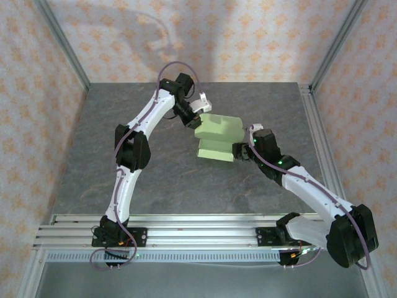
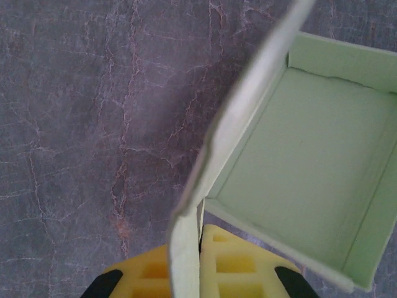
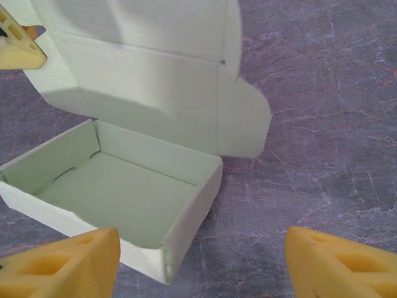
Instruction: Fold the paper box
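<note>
At the centre of the top view, the paper box (image 1: 216, 138) sits on the grey marbled table (image 1: 155, 180), between the two arms. It is partly formed: a shallow open tray (image 3: 118, 192) with its walls up, and a lid (image 3: 155, 68) standing up from the tray's far edge in the right wrist view. A rounded side flap (image 3: 245, 124) hangs at the lid's right end.

The left gripper (image 1: 191, 122) reaches in from the upper left of the box in the top view. In the left wrist view, its yellow fingers (image 2: 239, 267) at the bottom of the frame are pressed together on the lid's thin edge, which runs up between them (the tray's pale green inside lies to the right). One of those fingertips (image 3: 15, 43) also shows at the upper left of the right wrist view, against the lid.

The right gripper (image 3: 203, 233) is held well above the table at the box's right side, just beside the tray. Its jaws are spread wide, with one yellow finger (image 3: 62, 264) at the lower left near the tray's front wall and the other at the lower right over bare table, holding nothing.
</note>
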{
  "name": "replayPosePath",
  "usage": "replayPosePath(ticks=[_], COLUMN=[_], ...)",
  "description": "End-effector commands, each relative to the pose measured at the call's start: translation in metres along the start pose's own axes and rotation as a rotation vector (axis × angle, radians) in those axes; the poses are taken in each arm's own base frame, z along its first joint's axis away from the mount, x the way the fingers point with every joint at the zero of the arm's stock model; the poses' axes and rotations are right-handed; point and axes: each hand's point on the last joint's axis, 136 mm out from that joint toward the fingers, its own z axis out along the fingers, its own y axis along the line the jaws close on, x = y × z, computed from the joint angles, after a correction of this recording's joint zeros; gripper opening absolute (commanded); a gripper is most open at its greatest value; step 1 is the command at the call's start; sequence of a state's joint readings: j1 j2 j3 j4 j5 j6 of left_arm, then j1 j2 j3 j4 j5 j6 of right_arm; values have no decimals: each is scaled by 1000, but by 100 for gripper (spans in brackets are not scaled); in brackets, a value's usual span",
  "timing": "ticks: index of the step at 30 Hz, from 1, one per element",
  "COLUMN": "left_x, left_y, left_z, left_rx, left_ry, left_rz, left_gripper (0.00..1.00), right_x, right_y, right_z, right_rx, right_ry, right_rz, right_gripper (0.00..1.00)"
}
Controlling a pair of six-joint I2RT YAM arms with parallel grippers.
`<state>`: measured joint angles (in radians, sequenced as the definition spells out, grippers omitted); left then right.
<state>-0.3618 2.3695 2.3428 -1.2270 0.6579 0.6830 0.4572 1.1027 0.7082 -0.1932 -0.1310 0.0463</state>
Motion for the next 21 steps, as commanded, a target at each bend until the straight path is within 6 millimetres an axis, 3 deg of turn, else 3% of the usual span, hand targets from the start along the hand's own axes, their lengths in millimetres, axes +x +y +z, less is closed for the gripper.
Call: replayPosePath(ticks=[1, 21], left_x=[7, 9], left_y=[-3, -26], left_z=[-3, -31], left_rx=[12, 2], left_ry=[33, -11], left_rz=[6, 25], left_gripper=[5, 4], right_x=[-9, -36], right_y=[-2, -9], right_z=[-3, -25], right_rx=[14, 72], right_ry=[-28, -91], right_rz=[-5, -100], right_gripper=[70, 70])
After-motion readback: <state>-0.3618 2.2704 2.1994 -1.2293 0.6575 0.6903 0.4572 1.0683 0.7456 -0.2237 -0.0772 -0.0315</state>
